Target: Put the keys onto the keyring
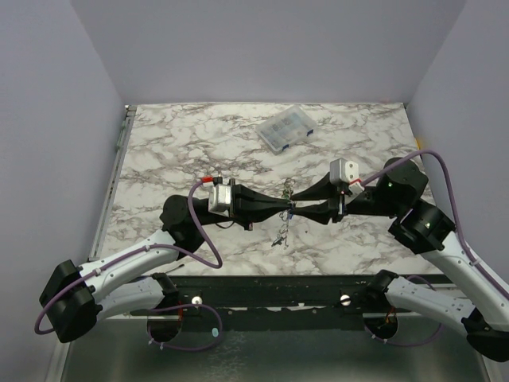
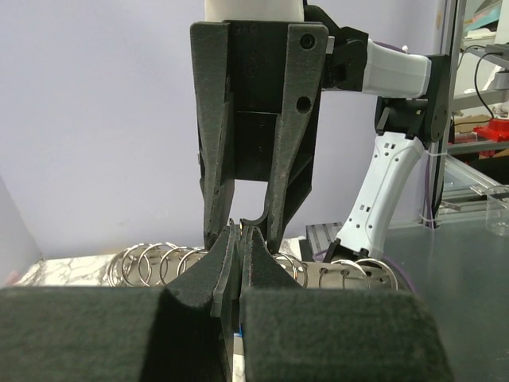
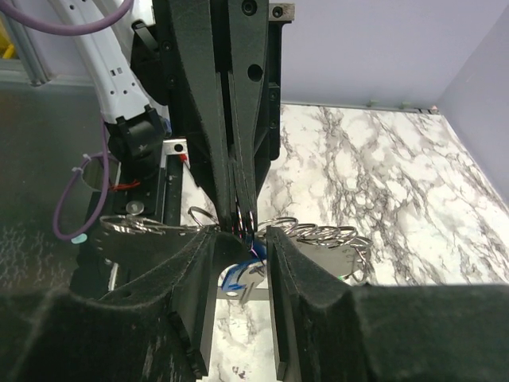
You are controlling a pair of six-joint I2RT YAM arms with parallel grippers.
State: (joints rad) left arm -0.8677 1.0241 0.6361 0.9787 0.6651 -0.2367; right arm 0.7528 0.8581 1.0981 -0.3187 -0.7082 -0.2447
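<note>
Both arms are nose to nose over the middle of the marbled counter (image 1: 175,143). The left end effector (image 1: 285,208) is pinched tight, and the keyring (image 2: 250,221) shows as a thin arc poking out right at its tips, so it looks clamped on that loop. The right end effector (image 1: 294,202) has its fingers (image 3: 298,270) apart, straddling the left one's tips. A blue key (image 3: 235,276) sits in that gap, though I can't say it's gripped. Below the meeting point, a level metal strip carries a row of rings. The clear compartment box (image 1: 285,127) sits well back, apart from all this.
</note>
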